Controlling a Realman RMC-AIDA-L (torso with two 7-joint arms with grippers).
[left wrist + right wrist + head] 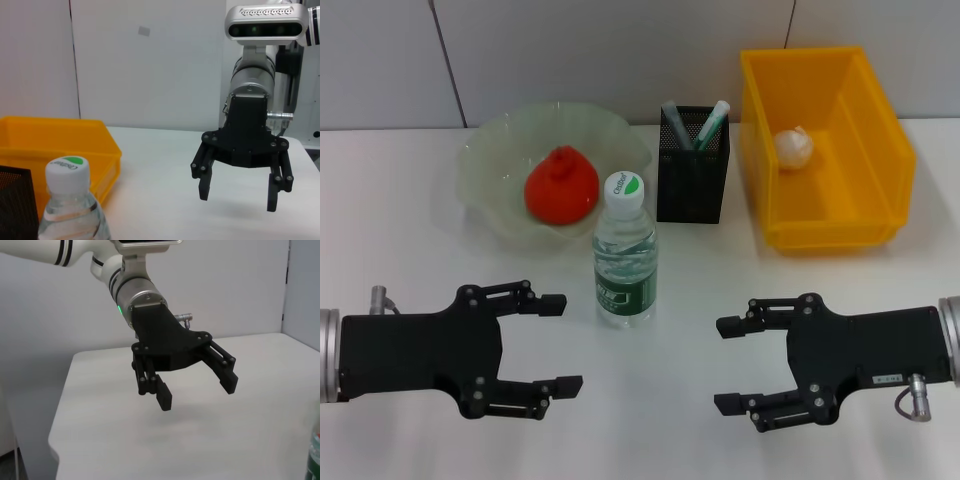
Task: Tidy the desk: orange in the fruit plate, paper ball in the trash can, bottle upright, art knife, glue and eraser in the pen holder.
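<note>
Though head-visible — orange [561,185] wrist-hidden

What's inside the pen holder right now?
The pen holder shows two stick-like items poking above its rim, one dark green, one with a white-and-green cap. Its mesh walls hide anything lower, so the eraser cannot be confirmed.

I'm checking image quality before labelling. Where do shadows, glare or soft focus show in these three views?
Head view: even light, faint shadows under the left end effector and the right end effector, highlights on the bottle. Left wrist view: the near bottle cap looks soft, the far end effector is sharp. Right wrist view: a soft shadow lies on the table.
</note>
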